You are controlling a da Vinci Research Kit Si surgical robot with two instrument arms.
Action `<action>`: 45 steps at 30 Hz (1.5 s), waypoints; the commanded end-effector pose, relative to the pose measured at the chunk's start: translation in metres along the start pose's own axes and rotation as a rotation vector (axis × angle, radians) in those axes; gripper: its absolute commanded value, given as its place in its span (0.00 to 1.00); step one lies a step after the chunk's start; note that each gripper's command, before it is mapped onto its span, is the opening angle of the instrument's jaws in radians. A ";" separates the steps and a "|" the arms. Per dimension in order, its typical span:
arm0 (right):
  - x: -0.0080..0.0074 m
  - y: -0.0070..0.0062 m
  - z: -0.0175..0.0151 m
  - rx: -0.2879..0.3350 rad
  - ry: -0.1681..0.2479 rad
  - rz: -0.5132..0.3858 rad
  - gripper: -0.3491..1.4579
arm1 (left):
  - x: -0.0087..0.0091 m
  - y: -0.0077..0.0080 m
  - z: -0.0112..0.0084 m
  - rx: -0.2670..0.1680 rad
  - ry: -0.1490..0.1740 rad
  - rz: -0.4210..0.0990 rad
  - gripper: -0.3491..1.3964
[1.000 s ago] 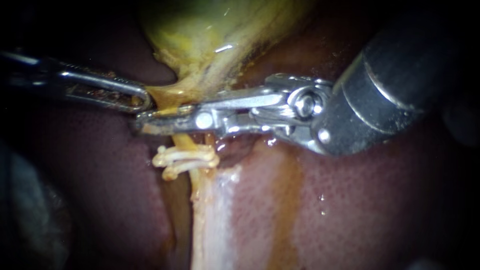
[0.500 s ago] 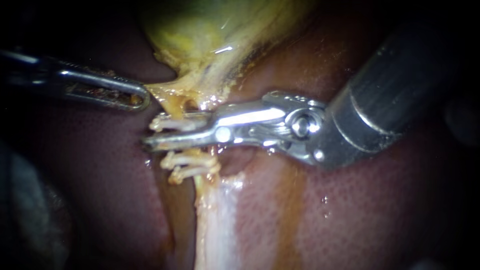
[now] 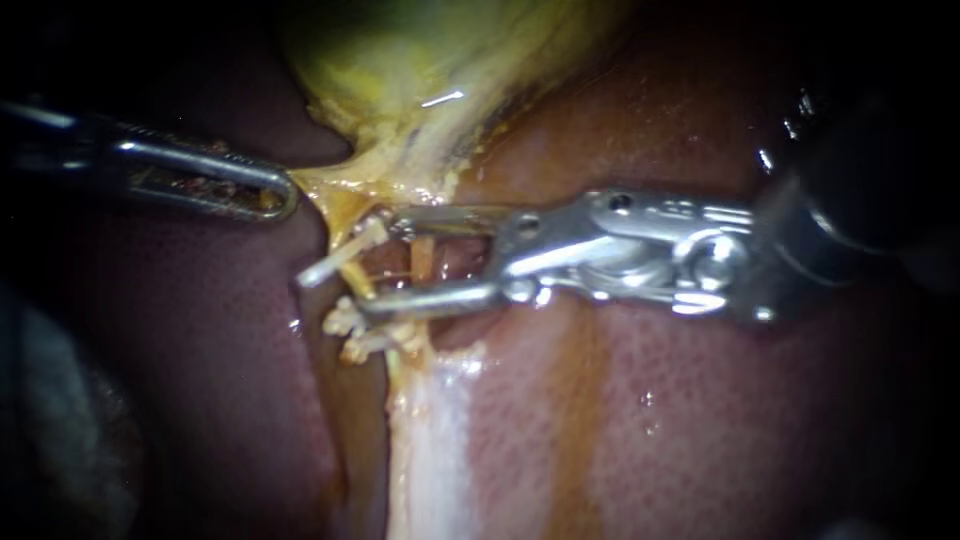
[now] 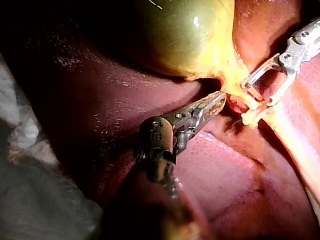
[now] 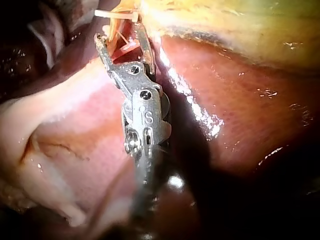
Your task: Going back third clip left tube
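Dark liver (image 3: 700,430) is filling the background beneath the yellow gallbladder (image 3: 400,80). The right instrument (image 3: 380,260) is showing its hand spread and empty, jaws well apart. A pale clip (image 3: 332,262) is sitting just ahead of the jaw tips, across the left tube (image 3: 342,210), and other clips (image 3: 375,330) are lying just beside the lower jaw. The left instrument (image 3: 287,195) is pinching the gallbladder's edge, its hand pressed onto it, beyond the clip. Placement is looking done. By my judgement, only drawing the spread hand back clear of the tube is remaining.
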 end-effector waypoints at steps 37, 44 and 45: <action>-0.0019 -0.0029 -0.0141 0.060 -0.189 -0.238 0.47 | -0.0001 -0.0001 0.0004 0.001 0.001 0.001 0.00; -0.0018 -0.0027 -0.0148 -0.002 -0.187 -0.237 0.47 | -0.0001 -0.0001 0.0012 0.006 0.004 0.001 0.00; -0.0018 -0.0026 -0.0149 -0.017 -0.187 -0.238 0.47 | -0.0001 -0.0001 0.0013 0.007 0.004 0.001 0.00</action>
